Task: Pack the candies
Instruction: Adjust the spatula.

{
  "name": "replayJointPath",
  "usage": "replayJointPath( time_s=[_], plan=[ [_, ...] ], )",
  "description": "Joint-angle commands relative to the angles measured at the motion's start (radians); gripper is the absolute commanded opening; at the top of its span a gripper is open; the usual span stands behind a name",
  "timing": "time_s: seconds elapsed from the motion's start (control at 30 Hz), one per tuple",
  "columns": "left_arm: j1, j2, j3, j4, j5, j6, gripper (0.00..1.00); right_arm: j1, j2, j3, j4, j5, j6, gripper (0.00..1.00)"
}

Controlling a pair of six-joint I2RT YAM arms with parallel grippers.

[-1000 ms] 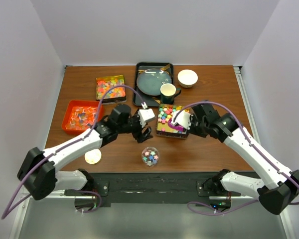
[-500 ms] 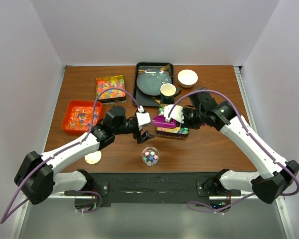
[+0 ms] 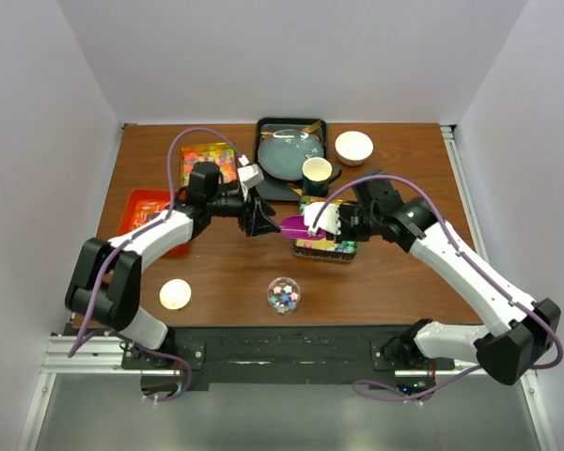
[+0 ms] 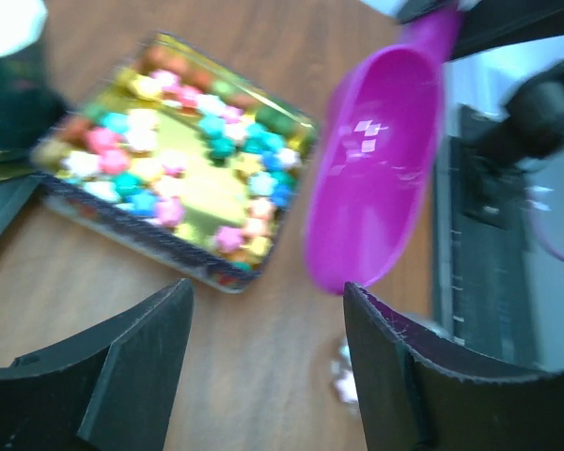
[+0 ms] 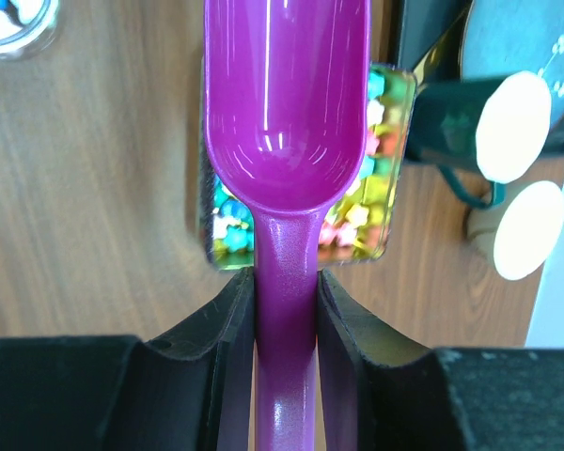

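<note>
Pastel candies (image 3: pixel 325 246) fill a gold tin at table centre, seen in the left wrist view as candies (image 4: pixel 183 164) and under the scoop as candies (image 5: pixel 376 183). My right gripper (image 3: pixel 325 218) (image 5: pixel 285 299) is shut on the handle of a purple scoop (image 3: pixel 295 225) (image 5: pixel 287 103) (image 4: pixel 376 178), whose empty bowl hangs over the tin's left edge. My left gripper (image 3: pixel 256 219) (image 4: pixel 263 366) is open and holds nothing, just left of the scoop tip. A clear jar (image 3: pixel 283 294) (image 5: pixel 9 21) with some candies stands near the front edge.
A cream lid (image 3: pixel 175 294) lies front left. A red tray (image 3: pixel 143 218) of wrapped candies and a tin of gummies (image 3: pixel 207 155) sit at left. A black tray (image 3: pixel 263 178) with a plate, a dark cup (image 3: pixel 317 172) and a white bowl (image 3: pixel 353 147) stand behind.
My left arm has swung back and to the left, away from the jar. My right gripper has lifted the scoop out of the tin and carried it a little left.
</note>
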State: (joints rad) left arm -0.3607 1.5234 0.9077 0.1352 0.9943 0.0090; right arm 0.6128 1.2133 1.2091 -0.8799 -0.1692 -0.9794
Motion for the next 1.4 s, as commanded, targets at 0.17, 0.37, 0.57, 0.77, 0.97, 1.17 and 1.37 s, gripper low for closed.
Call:
replayJointPath(
  time_s=[0.17,0.37,0.57,0.77,0.97,1.17,1.37],
  plan=[
    [0.014,0.171,0.215,-0.185,0.286,-0.004,0.6,0.015,0.094,0.043,0.116,-0.032,-0.097,0.0],
    [0.014,0.273,0.281,-0.215,0.32,0.011,0.46,0.021,0.097,0.021,0.189,-0.035,-0.065,0.0],
    [0.016,0.313,0.319,-0.192,0.308,0.0,0.37,0.028,0.088,0.038,0.19,-0.042,-0.056,0.0],
    [0.016,0.357,0.355,-0.209,0.325,-0.001,0.01,0.027,0.103,0.017,0.194,-0.044,-0.042,0.0],
    [0.016,0.362,0.35,-0.264,0.334,0.025,0.0,-0.007,0.158,0.067,0.107,-0.093,0.074,0.35],
    [0.016,0.371,0.365,-0.284,0.348,0.051,0.0,-0.041,0.183,0.061,0.116,-0.135,0.105,0.47],
    [0.014,0.385,0.385,-0.345,0.369,0.098,0.0,-0.041,0.195,0.067,0.099,-0.167,0.07,0.46]
  ],
)
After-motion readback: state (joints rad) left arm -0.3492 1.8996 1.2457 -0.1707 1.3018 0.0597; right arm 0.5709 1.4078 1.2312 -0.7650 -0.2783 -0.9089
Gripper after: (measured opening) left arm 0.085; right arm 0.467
